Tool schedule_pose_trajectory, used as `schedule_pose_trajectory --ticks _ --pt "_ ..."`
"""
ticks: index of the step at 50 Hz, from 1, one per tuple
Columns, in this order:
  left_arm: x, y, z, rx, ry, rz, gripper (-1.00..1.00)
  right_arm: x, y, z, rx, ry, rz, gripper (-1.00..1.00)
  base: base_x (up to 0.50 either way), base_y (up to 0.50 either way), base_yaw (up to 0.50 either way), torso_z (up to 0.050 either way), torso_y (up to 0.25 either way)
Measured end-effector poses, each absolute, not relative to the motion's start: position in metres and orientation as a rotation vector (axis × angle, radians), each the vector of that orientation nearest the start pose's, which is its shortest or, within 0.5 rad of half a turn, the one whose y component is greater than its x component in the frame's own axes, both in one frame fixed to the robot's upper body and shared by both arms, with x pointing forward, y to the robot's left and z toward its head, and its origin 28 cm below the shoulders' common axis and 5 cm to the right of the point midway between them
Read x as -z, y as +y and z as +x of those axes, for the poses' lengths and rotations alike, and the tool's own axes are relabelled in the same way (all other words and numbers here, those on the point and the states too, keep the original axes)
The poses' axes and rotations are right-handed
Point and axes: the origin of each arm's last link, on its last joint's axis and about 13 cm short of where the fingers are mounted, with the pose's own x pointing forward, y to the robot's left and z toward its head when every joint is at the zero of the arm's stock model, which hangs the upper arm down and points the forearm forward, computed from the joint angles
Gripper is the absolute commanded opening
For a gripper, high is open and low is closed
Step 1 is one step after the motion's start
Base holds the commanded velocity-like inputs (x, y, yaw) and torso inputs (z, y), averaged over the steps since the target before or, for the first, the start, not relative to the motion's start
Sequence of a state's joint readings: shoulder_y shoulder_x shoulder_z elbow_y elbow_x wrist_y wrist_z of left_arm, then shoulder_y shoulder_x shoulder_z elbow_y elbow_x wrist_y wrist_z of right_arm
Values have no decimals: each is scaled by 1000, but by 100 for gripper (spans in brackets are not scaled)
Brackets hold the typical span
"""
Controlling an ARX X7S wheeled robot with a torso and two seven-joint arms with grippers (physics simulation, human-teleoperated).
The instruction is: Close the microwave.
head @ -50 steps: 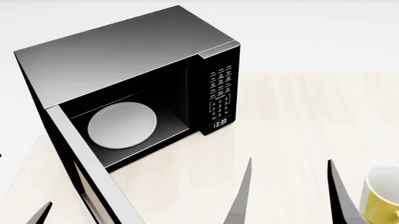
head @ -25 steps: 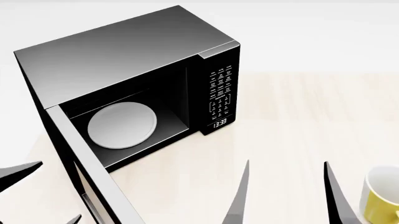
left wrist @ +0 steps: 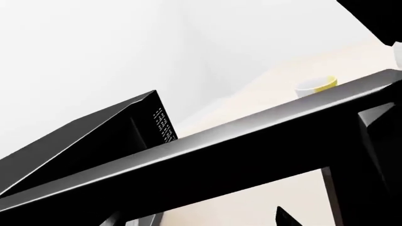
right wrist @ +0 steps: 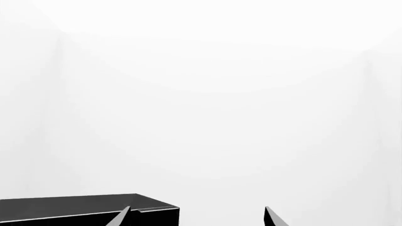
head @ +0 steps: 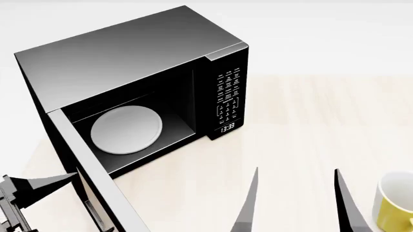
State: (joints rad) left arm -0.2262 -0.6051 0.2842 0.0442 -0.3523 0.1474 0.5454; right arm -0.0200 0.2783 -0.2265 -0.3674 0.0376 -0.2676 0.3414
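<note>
- Surface (head: 310,121): pale wood, carries everything here.
- Microwave (head: 129,63): big black box at far left of the surface, front angled toward the robot's right. Cavity open, white turntable plate (head: 125,130) visible inside, keypad panel (head: 229,99) with clock on the right of the opening.
- Door (head: 90,179): hinged on the left, swung wide open, sticking out toward the robot and seen edge-on in head view. In the left wrist view its top edge (left wrist: 207,160) fills the frame as a dark bar.
- Left gripper (head: 38,186): low left in head view, one finger tip right at the door's outer face; can't tell if touching. Released: both fingers show, spread apart.
- Right gripper (head: 293,203): two fingers spread apart, released, holding nothing, hovering over bare surface, well clear of the door.
- Yellow-and-white mug (head: 393,203): just beside the right gripper, at the frame's right edge.
- Step in hand, my read: push the door shut with the left gripper. Contact the outer face near the free edge, far from the hinge, for leverage; sweep along the door's arc toward the keypad side; follow through until it seats flush.
- Keep the right gripper out of the door's swing path.
</note>
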Motion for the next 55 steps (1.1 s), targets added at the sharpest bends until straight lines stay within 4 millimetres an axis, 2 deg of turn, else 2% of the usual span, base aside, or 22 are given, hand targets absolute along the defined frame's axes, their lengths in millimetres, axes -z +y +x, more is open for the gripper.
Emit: schedule_pose_trajectory --ticks 14,55 --pt "-81 281 259 823 -208 302 100 -98 -99 197 26 -581 -52 100 0 0 0 0 0" --pt "-70 254 284 758 -268 288 100 -93 -100 199 34 -566 -51 100 0 0 0 0 0"
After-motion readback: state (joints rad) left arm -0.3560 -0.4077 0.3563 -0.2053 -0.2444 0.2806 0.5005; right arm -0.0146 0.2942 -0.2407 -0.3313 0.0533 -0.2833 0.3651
